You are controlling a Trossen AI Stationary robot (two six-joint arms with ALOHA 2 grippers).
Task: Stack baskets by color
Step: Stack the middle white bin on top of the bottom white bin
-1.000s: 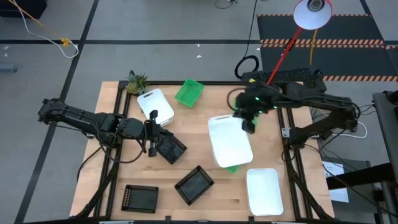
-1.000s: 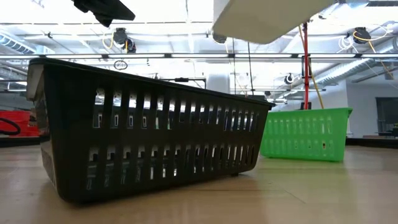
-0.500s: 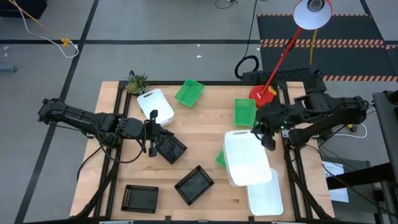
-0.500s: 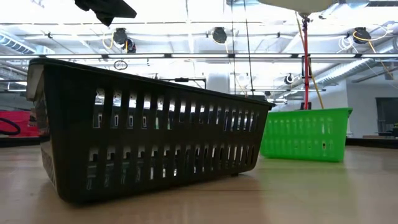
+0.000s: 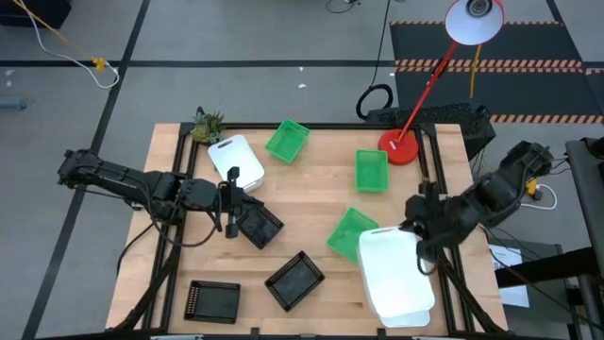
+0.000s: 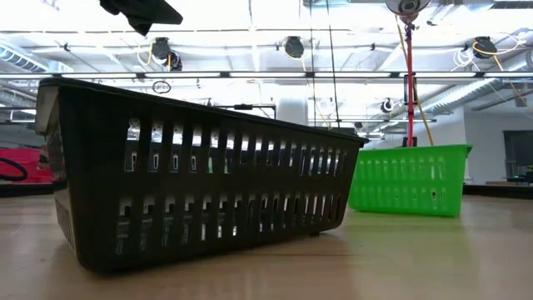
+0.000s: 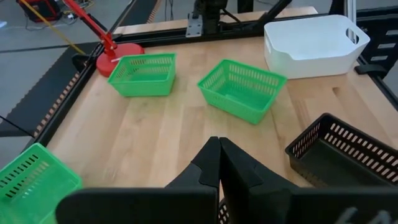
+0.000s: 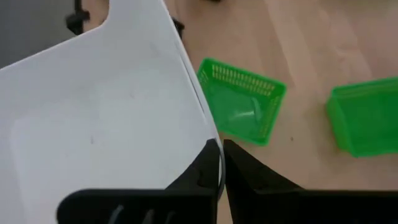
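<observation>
While the right gripper (image 5: 422,244) clenches a white basket's (image 5: 396,272) rim, we see it over the table's (image 5: 321,194) front right corner.
It seemingly covers another white basket; left gripper (image 5: 229,210) clenched shut beside a black basket (image 5: 259,225).

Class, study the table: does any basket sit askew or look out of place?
Yes. The white basket clamped in the right gripper hangs skewed over another white one by the table's near right corner, not yet nested. The left gripper is shut beside a black basket turned crooked to the table's edges.
</observation>
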